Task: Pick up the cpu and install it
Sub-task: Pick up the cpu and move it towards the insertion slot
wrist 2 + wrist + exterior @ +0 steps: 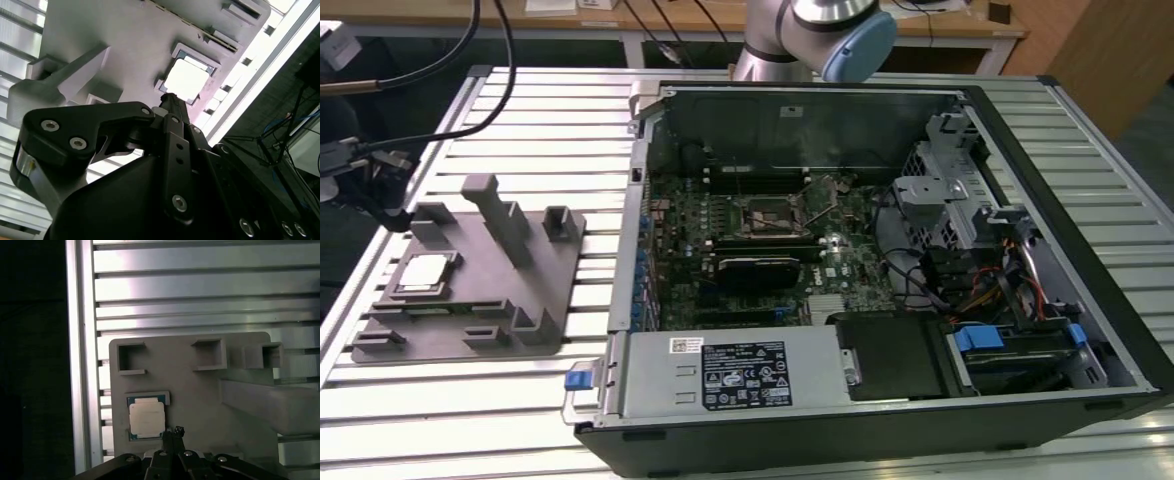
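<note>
Slatted metal table (pixel 200 290) carries all items. The cpu (pixel 146 420) lies flat, silver face up, in a square recess of the grey fixture block (pixel 200 400), just beside the tip of the gripper (pixel 173 434). Fingers are together, holding nothing. Open computer case (pixel 854 250) stands well apart from the gripper.

We see the slatted table (pixel 547 110) and open computer case (pixel 854 440) from high above; both wrist views sit close over the grey fixture (pixel 200 390) (pixel 115 40) by the table's edge, sharing the cpu (pixel 146 420) (pixel 186 81).
</note>
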Available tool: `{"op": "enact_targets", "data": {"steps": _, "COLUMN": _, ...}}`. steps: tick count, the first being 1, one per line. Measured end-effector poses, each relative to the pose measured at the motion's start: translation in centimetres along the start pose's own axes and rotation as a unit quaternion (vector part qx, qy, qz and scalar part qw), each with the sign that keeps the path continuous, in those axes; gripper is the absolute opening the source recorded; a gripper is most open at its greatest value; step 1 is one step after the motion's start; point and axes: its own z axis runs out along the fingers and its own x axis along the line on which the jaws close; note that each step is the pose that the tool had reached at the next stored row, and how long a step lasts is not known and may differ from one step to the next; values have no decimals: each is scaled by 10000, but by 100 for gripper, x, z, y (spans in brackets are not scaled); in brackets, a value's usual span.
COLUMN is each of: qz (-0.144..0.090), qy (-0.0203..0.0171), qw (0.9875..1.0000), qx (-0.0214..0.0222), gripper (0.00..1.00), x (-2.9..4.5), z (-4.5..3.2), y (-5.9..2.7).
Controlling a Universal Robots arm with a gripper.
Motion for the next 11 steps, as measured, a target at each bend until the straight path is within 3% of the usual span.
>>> {"op": "enact_targets", "data": {"steps": 11, "qz": 0, "qy": 6, "qw": 10000, "qx": 1, "gripper": 11, "x": 57, "z": 156, "y": -21}}
